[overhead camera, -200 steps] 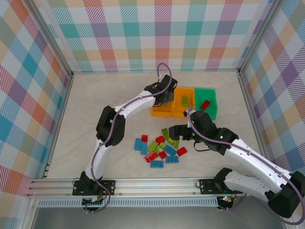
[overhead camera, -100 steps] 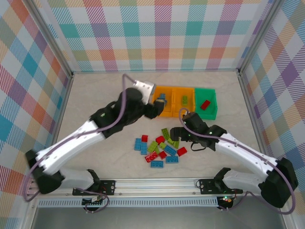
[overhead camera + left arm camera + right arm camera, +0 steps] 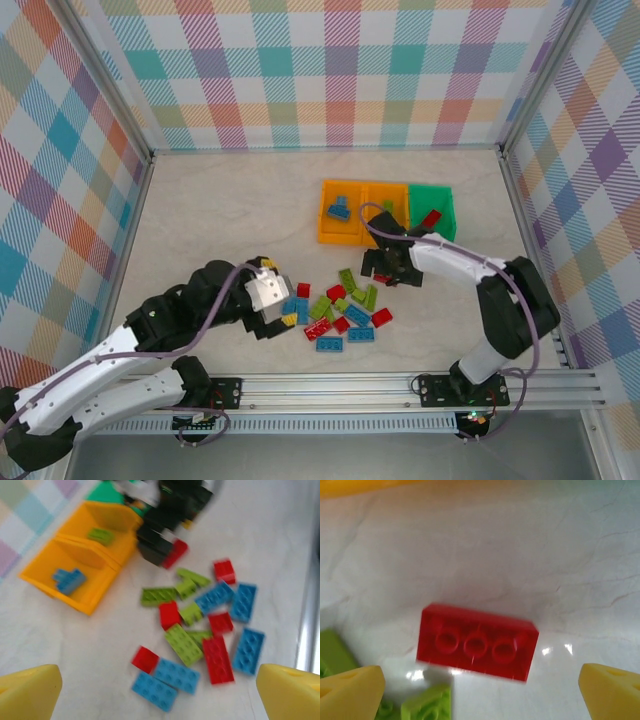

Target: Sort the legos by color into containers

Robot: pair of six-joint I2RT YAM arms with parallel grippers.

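Several blue, lime green and red legos (image 3: pixel 335 305) lie in a loose pile mid-table. My left gripper (image 3: pixel 280 293) hovers open at the pile's left edge; in the left wrist view its yellow fingertips (image 3: pixel 27 692) flank two blue bricks (image 3: pixel 165 682) with nothing held. My right gripper (image 3: pixel 383 275) is open just over an upside-down red brick (image 3: pixel 477 642), which lies on the table between the fingertips (image 3: pixel 350 692). Behind stand the left orange bin (image 3: pixel 325 232) with two blue bricks (image 3: pixel 338 208), the middle orange bin (image 3: pixel 378 235) with a green brick (image 3: pixel 388 205), and the green bin (image 3: pixel 445 238) with a red brick (image 3: pixel 431 219).
Checkered walls enclose the table on three sides, and a metal rail (image 3: pixel 320 385) runs along the near edge. A lime green brick (image 3: pixel 422 705) lies close to the red one under my right gripper. Bare tabletop (image 3: pixel 220 215) stretches left of the bins.
My left arm has pulled back from the left orange bin to the pile's near-left side, leaving a blue brick in that bin. My right gripper shifted slightly toward the bins.
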